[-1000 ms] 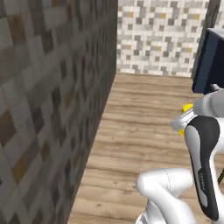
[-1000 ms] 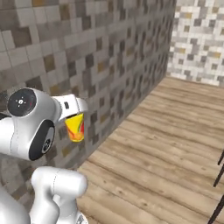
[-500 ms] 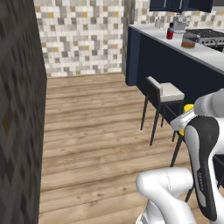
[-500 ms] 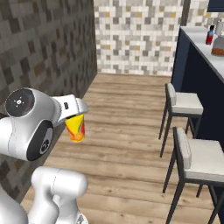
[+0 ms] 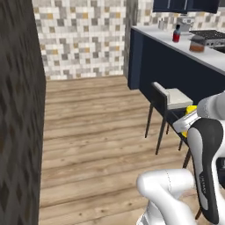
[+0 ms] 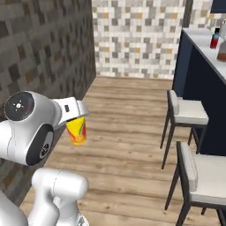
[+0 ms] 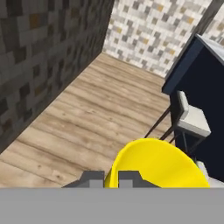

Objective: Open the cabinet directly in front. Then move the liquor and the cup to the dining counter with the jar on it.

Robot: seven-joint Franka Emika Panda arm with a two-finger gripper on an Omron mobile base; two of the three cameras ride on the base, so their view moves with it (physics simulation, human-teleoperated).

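Carrying stage: the jaws are gripping the yellow cup [image 6: 76,129] at lower left, while the bottle [image 5: 176,34] and jar [image 5: 197,44] are already sitting on the tabletop [image 5: 197,52], upper right; delivery is remaining.

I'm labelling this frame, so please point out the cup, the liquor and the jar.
cup [image 6: 77,130], right base view, on its yellow side by the red-orange mark.
liquor [image 5: 176,35], left base view, on its red lower body.
jar [image 5: 197,45], left base view, on its reddish-brown side.

I see two grey-seated stools [image 6: 190,112] on the wooden floor [image 5: 96,127], mosaic tiled wall [image 5: 79,35] at the far end.
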